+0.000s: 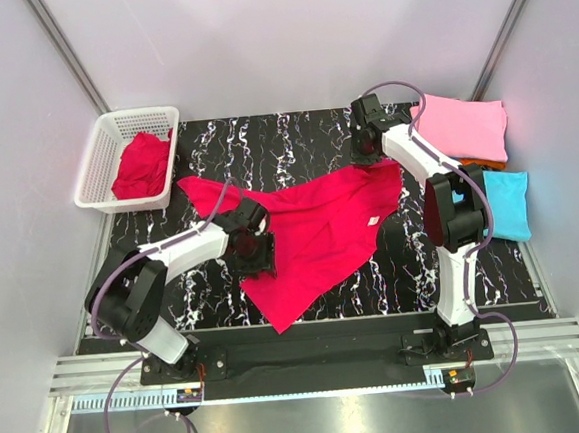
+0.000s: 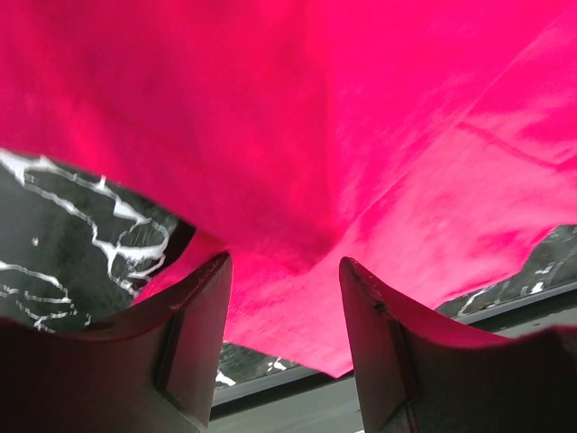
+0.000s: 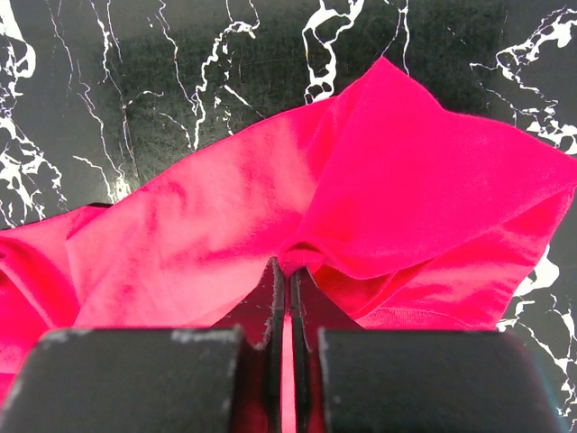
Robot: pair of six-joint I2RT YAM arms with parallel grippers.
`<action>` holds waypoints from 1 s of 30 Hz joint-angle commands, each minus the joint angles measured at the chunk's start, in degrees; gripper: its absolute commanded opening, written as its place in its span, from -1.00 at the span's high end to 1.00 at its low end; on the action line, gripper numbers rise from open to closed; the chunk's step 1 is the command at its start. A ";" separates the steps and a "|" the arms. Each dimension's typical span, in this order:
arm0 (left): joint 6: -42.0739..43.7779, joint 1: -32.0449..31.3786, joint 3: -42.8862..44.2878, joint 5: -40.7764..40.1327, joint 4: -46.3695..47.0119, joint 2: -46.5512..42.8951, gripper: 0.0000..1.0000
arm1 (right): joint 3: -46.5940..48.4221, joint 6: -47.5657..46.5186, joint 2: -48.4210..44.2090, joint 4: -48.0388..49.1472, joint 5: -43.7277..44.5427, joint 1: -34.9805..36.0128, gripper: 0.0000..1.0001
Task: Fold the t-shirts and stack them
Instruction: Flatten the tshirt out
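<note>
Looking across my feeds, I see a crimson t-shirt point(image 1: 320, 224) lying skewed and wrinkled on the black marbled table point(image 1: 293, 136). It is plain soft cloth with broad creases and a small white tag showing.

My right gripper point(image 3: 286, 269) is clenched on it. The two fingers point(image 3: 273, 316) meet with a ridge of red fabric pinched at their tips, and the cloth fans out ahead of the jaws and off to both sides.

My left gripper point(image 2: 284, 262) is released, its jaws standing apart. The shirt fills the view ahead of the fingertips point(image 2: 212, 289) and shows through the gap between them, though I cannot tell whether either pad touches it.

A second crimson shirt point(image 1: 143, 166) sits bunched in the white basket point(image 1: 100, 161), well apart from the left jaws. A folded pink shirt point(image 1: 463, 128) lies near the right jaws. A sliver of an orange shirt point(image 1: 486, 166) shows at its edge, and a turquoise shirt point(image 1: 509, 204) lies just beside that.
</note>
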 commanded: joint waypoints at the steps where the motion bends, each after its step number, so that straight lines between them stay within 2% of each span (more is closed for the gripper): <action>1: -0.53 -0.15 4.60 0.83 3.70 0.70 -0.10 | 0.35 0.57 -1.49 0.88 -1.26 -0.27 1.00; 14: -0.36 -0.15 6.72 -0.49 2.29 1.32 -0.03 | 0.53 -0.22 -1.84 0.97 -0.73 -0.27 1.00; 22: -0.01 -0.33 6.37 -1.02 0.71 1.24 0.18 | 0.18 0.22 -2.10 0.97 -0.12 -0.27 1.00; 30: 1.05 -1.38 5.75 -1.81 -1.31 2.03 0.10 | 0.27 0.48 -3.07 0.97 0.41 -0.19 1.00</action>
